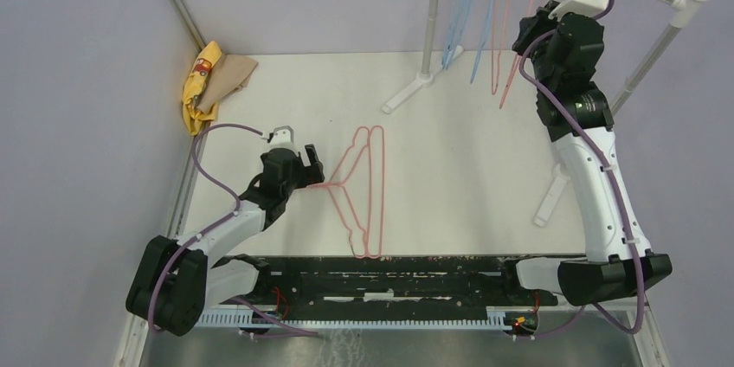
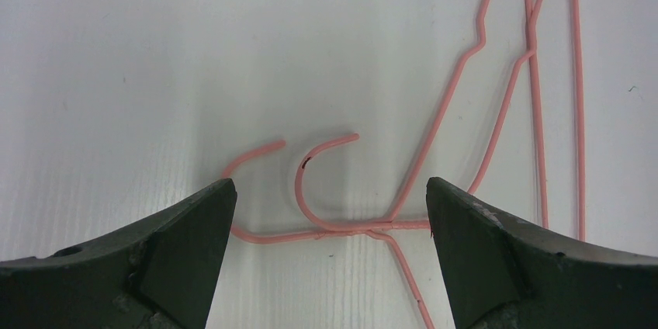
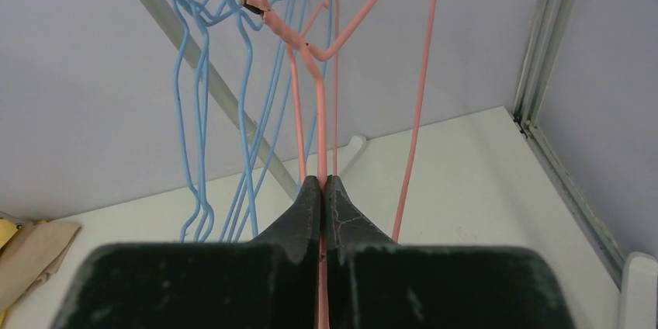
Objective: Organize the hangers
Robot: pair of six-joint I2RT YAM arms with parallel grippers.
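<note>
On the white surface we see two thin pink wire hangers lying flat, hooks framed by the released left end effector. The right end effector clenches a hung pink hanger beside several blue hangers.

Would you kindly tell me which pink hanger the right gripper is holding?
The hanging pink hanger whose wire runs down into the shut right gripper; the two pink hangers on the table lie flat before the open left gripper.
</note>
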